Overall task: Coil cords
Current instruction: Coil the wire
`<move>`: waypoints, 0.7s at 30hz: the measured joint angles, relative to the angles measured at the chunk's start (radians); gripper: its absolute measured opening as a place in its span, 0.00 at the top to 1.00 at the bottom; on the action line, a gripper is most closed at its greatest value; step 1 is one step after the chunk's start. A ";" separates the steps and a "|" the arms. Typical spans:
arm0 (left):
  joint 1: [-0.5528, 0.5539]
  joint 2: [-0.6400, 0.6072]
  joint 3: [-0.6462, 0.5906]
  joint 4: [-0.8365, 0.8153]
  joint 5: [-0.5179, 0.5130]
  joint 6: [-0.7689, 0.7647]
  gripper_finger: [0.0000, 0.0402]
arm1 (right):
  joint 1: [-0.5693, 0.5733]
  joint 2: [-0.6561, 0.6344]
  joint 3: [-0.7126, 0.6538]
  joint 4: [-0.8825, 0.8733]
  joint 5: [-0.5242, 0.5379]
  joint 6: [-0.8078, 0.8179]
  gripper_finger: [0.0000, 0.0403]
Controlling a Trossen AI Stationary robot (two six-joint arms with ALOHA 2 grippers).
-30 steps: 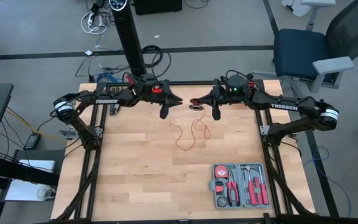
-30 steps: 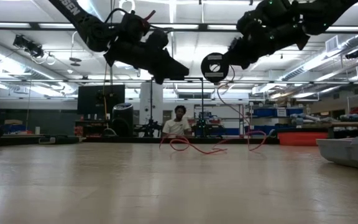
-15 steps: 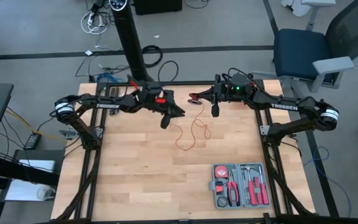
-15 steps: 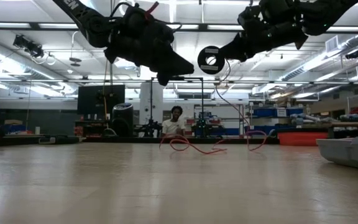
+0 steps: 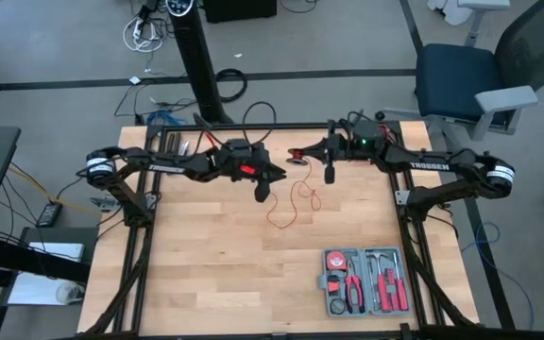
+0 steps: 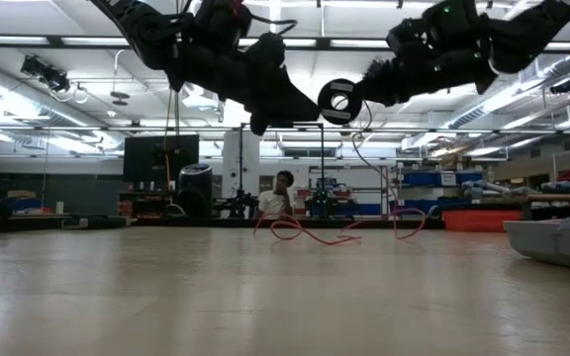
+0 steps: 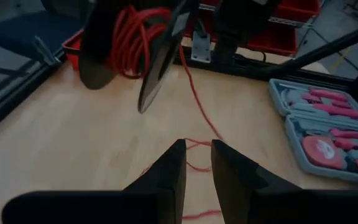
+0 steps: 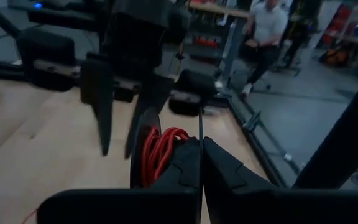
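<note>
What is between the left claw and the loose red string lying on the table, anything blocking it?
Nothing visible blocks it. The left gripper hangs in open air above the loose red cord on the wooden table. The right gripper holds the spool with the wound part off to the side, and the tool case sits far off.

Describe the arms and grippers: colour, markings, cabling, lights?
Both arms are matte black with white TROSSEN lettering on the forearm. The left gripper and right gripper have long tapered black fingers. Black cables loop over the wrists; the left wrist has a red patch, the right a small green light.
</note>
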 joint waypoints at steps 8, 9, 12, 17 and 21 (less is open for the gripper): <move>-0.042 0.124 0.000 0.193 -0.021 -0.210 0.81 | 0.000 0.000 -0.132 0.242 0.105 0.000 0.99; -0.046 0.141 0.000 0.219 -0.021 -0.239 0.81 | 0.000 0.000 -0.133 0.243 0.111 0.000 0.99; -0.050 0.177 0.000 0.267 -0.021 -0.291 0.81 | 0.000 0.000 -0.132 0.247 0.114 0.001 0.99; -0.049 0.193 0.000 0.303 -0.021 -0.318 0.81 | 0.000 0.000 -0.131 0.259 0.111 0.005 1.00; -0.049 0.193 0.000 0.323 -0.024 -0.362 0.79 | 0.000 0.000 -0.131 0.260 0.111 0.005 1.00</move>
